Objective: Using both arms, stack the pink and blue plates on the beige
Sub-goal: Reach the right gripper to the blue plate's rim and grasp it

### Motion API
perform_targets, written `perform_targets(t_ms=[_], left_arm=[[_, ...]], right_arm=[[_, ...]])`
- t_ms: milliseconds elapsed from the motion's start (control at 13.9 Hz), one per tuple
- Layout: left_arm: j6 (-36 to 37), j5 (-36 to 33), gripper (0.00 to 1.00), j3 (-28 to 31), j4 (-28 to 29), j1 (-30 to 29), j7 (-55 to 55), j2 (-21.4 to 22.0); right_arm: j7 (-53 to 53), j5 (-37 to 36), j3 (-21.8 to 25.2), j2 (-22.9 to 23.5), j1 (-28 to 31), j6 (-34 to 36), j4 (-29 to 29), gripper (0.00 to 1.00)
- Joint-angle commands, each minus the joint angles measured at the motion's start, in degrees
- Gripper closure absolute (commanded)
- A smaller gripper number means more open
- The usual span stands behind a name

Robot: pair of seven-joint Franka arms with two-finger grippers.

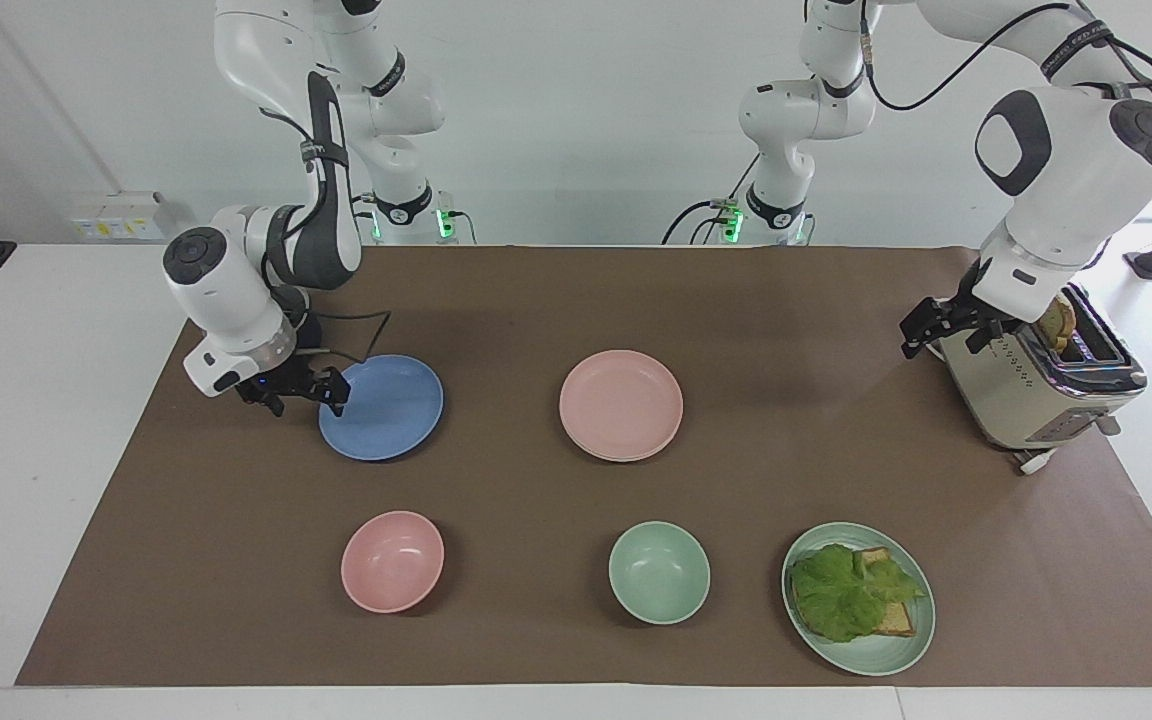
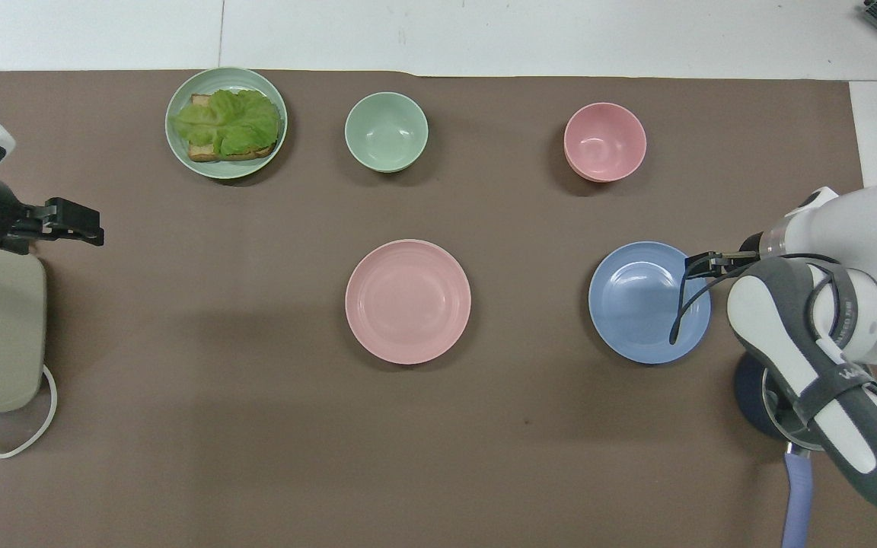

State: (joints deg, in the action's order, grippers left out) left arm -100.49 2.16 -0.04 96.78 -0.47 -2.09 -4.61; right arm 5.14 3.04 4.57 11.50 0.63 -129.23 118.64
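Three plates lie unstacked on the tabletop, the pink plate [image 1: 621, 404] mid-table beside the blue plate [image 1: 382, 407]; no beige plate is visible. The right tool [image 1: 302, 390], fingers spread and empty, hangs at the blue rim (contact unclear). The left tool [image 1: 936, 331], also spread, waits over the toaster [image 1: 1046, 395].

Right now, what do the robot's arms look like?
Both arms are chunky white tubes with dark grey joint caps and black cables looping along them. Each ends in a small black two-fingered end effector: the right end effector and the left end effector.
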Motion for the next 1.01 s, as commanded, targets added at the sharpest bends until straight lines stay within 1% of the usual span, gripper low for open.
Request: perform_targets(t_ms=[0,72,144,216,360,504,576,720,936], left_arm=[[3.09,-1.19,0.00,0.83,-2.29,0.55,0.59,0.65],[4.23,-1.19,0.00,1.61,-2.82,0.90,0.77,0.83],[6.07,-1.19,0.00,2.84,-3.78,2.56,0.77,1.00],[7.92,-1.19,0.00,3.46,-5.18,2.75,0.77,1.44],[10.04,-1.19,0.00,3.38,-6.25,2.66,0.77,2.67],[10.22,-1.19,0.00,3.12,-6.25,2.66,0.68,4.25],[10.22,-1.11,0.00,3.03,-6.25,2.58,0.59,4.26],[9.78,-1.02,0.00,2.94,-6.16,2.49,0.50,4.26],[9.35,-0.93,0.00,3.03,-6.16,2.22,0.50,4.26]], right_arm=[[2.59,1.18,-0.18,0.72,0.95,-1.63,1.24,0.00],[2.68,1.09,-0.18,0.72,0.86,-1.99,1.85,0.00],[2.86,1.09,-0.18,0.81,0.86,-3.47,2.99,0.00],[3.64,1.18,-0.18,0.81,0.95,-5.14,4.04,0.03],[4.18,1.18,-0.18,0.81,0.95,-5.59,4.41,0.18],[4.27,1.79,-0.18,0.81,0.95,-5.59,4.49,0.34],[4.53,3.45,-0.18,0.81,0.95,-5.42,4.58,0.51],[4.71,5.82,-0.09,0.90,0.95,-4.89,4.41,1.00],[5.05,6.19,-0.09,1.16,1.12,-4.54,3.88,1.00]])
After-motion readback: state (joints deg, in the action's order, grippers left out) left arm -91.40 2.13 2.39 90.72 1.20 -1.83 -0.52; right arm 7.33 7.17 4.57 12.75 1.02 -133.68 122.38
